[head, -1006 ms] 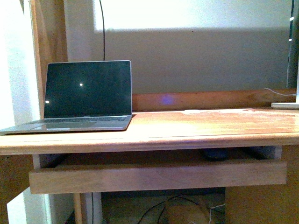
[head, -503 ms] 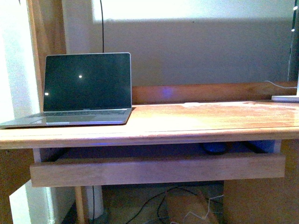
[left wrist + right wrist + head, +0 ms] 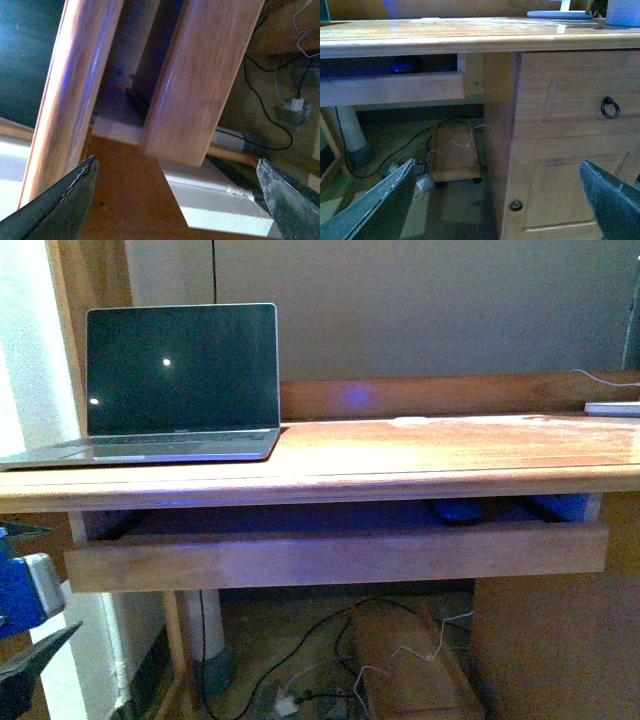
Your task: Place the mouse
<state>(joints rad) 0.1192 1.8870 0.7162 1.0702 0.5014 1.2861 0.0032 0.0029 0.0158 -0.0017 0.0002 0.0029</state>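
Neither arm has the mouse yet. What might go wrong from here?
1. The mouse lies well back in the pull-out tray, under the desktop. The gap looks low, so the open right pincer may hit the wooden edge going in.
2. The mouse is dark and in shadow, so a grasp may miss it or push it further back.

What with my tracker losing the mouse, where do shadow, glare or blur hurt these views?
Front view: the mouse sits dim in shadow under the desktop, whose top shows glare. Left wrist view: the wood edges look blurred. Right wrist view: mouse barely visible.
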